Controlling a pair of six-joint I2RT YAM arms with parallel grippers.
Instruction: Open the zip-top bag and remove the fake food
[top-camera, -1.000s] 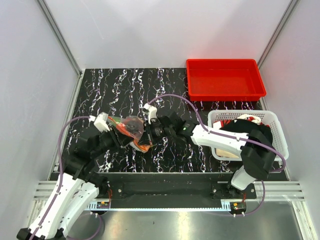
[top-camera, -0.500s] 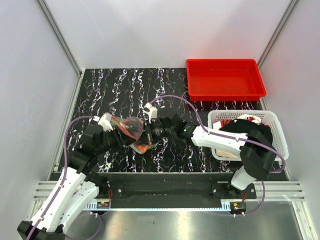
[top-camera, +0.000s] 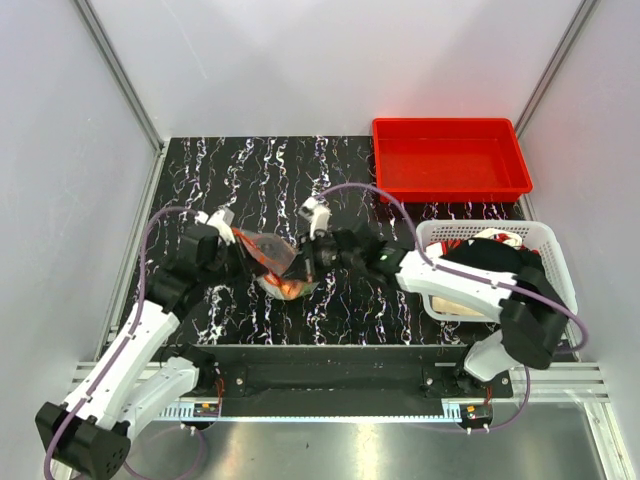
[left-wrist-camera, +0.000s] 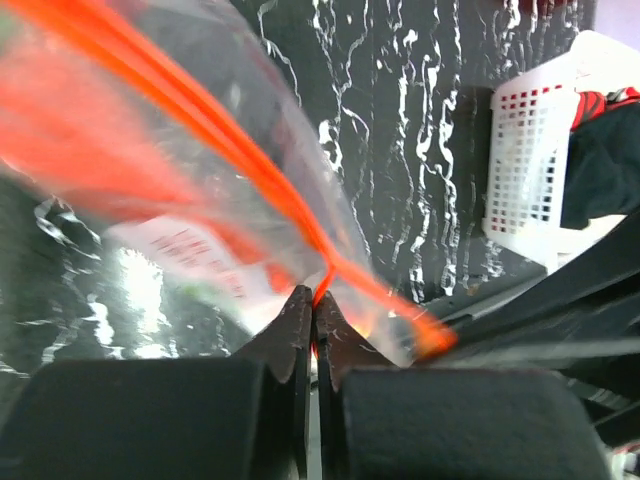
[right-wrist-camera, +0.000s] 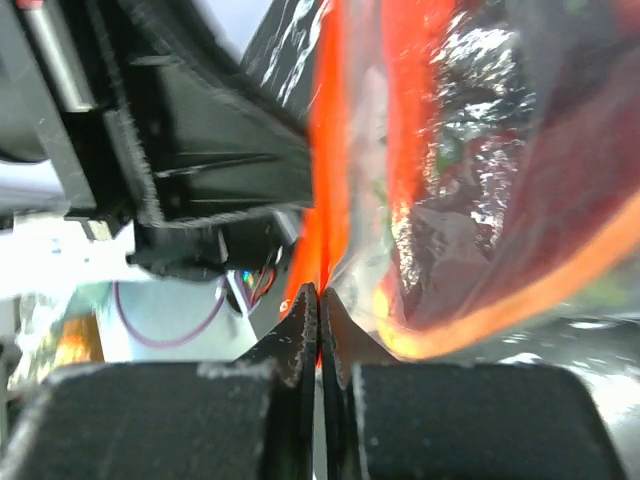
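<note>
We see the zip-top bag (top-camera: 272, 262) held over the table (top-camera: 200, 170), left of centre, long axis far-left to near-right. Clear, crumpled, orange-red zip strip, white label. Left gripper (left-wrist-camera: 313, 300) and right gripper (right-wrist-camera: 318, 292) both pinch that strip.

The table's (top-camera: 250, 170) far left was open. A red tray (top-camera: 450, 160) blocked the far right, a white basket (top-camera: 432, 240) the near right. The left arm (top-camera: 150, 320), the right arm (top-camera: 450, 285) and the bag (top-camera: 272, 262) filled the middle.

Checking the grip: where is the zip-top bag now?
Top view: the zip-top bag is left of centre, pinched between the left pincer and the right pincer.
</note>
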